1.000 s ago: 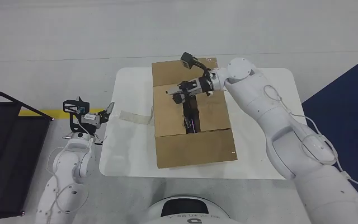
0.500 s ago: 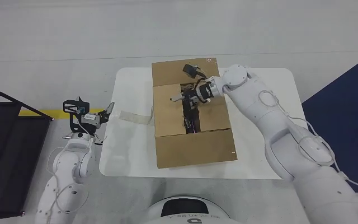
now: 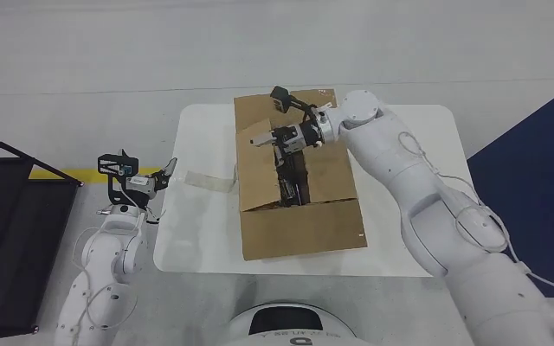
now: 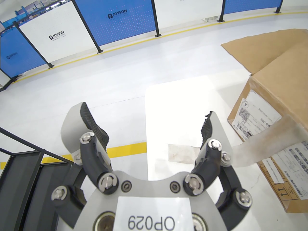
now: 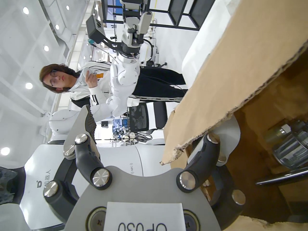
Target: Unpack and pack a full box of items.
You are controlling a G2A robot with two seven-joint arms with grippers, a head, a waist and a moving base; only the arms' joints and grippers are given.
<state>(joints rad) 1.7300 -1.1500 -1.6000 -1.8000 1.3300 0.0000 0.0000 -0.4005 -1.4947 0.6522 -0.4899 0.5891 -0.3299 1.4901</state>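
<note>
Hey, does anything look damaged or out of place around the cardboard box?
Yes. A loose tape strip trails off the box onto the table, and the flap edge at the right tool looks ragged and torn.

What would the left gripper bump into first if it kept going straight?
Probably nothing close: the left gripper aims over a corner of the white table toward open floor. The cardboard box sits off to the side.

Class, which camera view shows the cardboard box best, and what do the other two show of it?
The top view: the whole cardboard box on the table, flaps and opening included. The left wrist view shows one labelled side and a raised flap; the right wrist view, a torn flap edge and metal parts inside.
</note>
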